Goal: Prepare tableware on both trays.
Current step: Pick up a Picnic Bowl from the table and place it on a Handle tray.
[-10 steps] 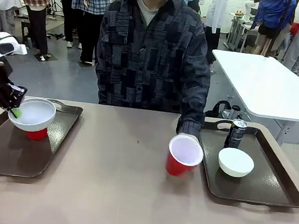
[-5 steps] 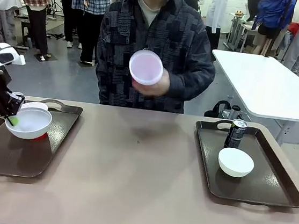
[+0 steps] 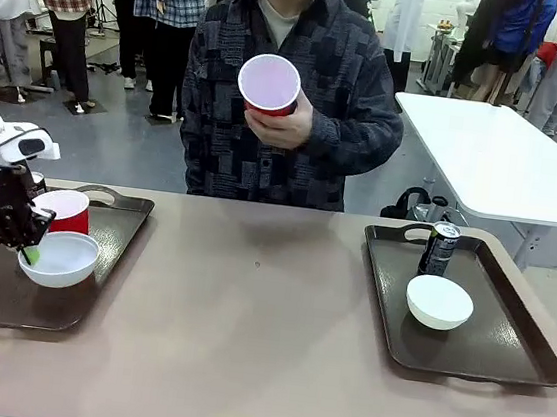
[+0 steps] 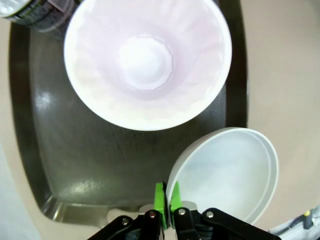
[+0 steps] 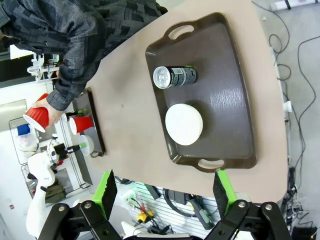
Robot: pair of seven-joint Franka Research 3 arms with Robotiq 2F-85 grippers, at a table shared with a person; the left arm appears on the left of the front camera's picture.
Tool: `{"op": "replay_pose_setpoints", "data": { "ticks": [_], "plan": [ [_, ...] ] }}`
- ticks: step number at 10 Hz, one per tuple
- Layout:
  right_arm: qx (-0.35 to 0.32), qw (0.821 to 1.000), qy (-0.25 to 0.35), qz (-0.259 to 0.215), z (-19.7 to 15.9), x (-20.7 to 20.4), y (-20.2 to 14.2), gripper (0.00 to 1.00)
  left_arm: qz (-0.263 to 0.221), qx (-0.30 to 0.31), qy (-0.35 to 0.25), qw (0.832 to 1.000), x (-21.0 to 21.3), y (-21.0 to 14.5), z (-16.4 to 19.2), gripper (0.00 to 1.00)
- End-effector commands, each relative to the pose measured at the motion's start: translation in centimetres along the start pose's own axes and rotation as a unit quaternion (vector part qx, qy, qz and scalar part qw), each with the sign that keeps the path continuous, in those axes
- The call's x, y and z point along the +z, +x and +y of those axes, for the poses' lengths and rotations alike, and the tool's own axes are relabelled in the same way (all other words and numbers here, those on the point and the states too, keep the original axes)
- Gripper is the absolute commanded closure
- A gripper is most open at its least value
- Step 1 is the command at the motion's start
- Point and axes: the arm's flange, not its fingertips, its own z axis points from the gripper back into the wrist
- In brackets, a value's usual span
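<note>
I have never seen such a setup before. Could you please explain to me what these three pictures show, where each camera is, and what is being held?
This is a robot with two white arms at a tan table, facing a person. The front picture comes from a fixed camera between the arms. The other two come from cameras on the wrists, looking along the fingers.

The left gripper is shut on the rim of a small round white bowl, over the left dark brown plastic tray. A red plastic cup stands on that tray, beside the bowl.

The right gripper is open, high up on the robot's side of the right brown tray, which carries a slim dark drink can and a second white bowl.

The person's hand holds another red cup up, above the table.
</note>
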Motion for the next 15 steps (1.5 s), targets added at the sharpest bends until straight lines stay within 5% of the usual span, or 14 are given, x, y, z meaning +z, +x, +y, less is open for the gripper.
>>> {"op": "replay_pose_setpoints", "data": {
  "ticks": [1, 4, 5, 6, 7, 8, 9, 10, 11, 12, 13, 14, 15],
  "plan": [
    [0.0, 1.0, -0.001, -0.006, 0.1, -0.1, 0.1, 0.0, 0.005, -0.005, 0.013, 1.0, -4.4, -6.3, 1.3, 1.0],
    [0.0, 1.0, -0.001, -0.006, 0.1, -0.1, 0.1, 0.0, 0.004, -0.013, 0.021, 1.0, -4.7, -6.5, 1.2, 1.0],
    [0.0, 1.0, -0.001, -0.006, 0.1, -0.1, 0.1, 0.0, 0.002, -0.018, 0.013, 1.0, -4.1, -6.5, 1.1, 0.36],
    [0.0, 1.0, -0.001, -0.006, 0.1, -0.1, 0.1, 0.0, -0.004, -0.017, 0.011, 1.0, -3.5, -6.5, 0.9, 0.36],
    [0.0, 1.0, -0.001, -0.006, 0.1, -0.1, 0.1, 0.0, -0.012, -0.019, 0.013, 1.0, -2.8, -6.4, 0.7, 0.0],
    [0.0, 1.0, -0.001, -0.006, 0.1, -0.1, 0.1, 0.0, -0.023, -0.017, 0.014, 1.0, -1.9, -6.2, 0.5, 0.72],
    [0.0, 1.0, -0.001, -0.006, 0.1, -0.1, 0.1, 0.0, -0.038, -0.021, 0.024, 0.999, -0.5, -6.0, 0.1, 0.0],
    [0.0, 1.0, -0.001, -0.006, 0.1, -0.1, 0.1, 0.0, -0.052, -0.029, 0.025, 0.998, 1.0, -5.8, -0.5, 0.52],
    [0.0, 1.0, -0.001, -0.006, 0.1, -0.1, 0.1, 0.0, -0.051, -0.04, 0.006, 0.998, 2.3, -5.7, -1.3, 0.0],
    [0.0, 1.0, -0.001, -0.006, 0.1, -0.1, 0.1, 0.0, -0.054, -0.047, -0.006, 0.997, 3.8, -5.2, -2.0, 0.32],
    [0.0, 1.0, -0.001, -0.006, 0.1, -0.1, 0.1, 0.0, -0.06, -0.052, -0.011, 0.997, 4.9, -4.6, -2.7, 0.0],
    [0.0, 1.0, -0.001, -0.006, 0.1, -0.1, 0.1, 0.0, -0.062, -0.058, -0.014, 0.996, 6.0, -4.1, -3.3, 0.12],
    [0.0, 1.0, -0.001, -0.006, 0.1, -0.1, 0.1, 0.0, -0.067, -0.061, -0.016, 0.996, 7.0, -3.7, -3.9, 0.0]
  ]
}}
